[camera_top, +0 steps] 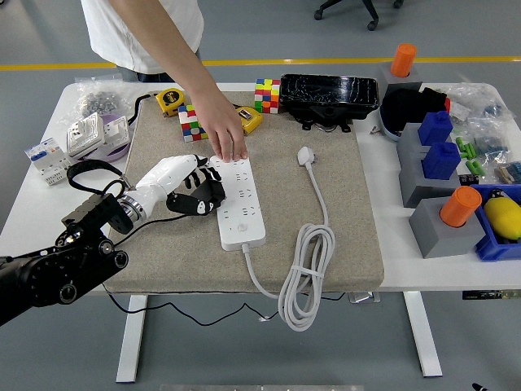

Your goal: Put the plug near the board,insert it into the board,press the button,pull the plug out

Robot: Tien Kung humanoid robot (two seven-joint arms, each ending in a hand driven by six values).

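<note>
A white power strip (240, 201) lies lengthwise on the tan mat (334, 236). Its white plug (306, 155) rests loose on the mat to the right, and the cord runs down to a coiled bundle (305, 275). My left hand (198, 190), white-backed with black fingers, sits against the strip's left edge with fingers curled loosely and a black plug with a black cable in them. A person's hand (225, 135) reaches from the far side and presses on the strip's far end. My right arm is out of view.
Colour cubes (266, 94) (192, 123), a yellow tape measure (169, 99) and a black box (329, 96) line the mat's far edge. Wall sockets (96, 133) lie at the far left. Blue and grey blocks with orange cylinders (459, 205) stand on the right.
</note>
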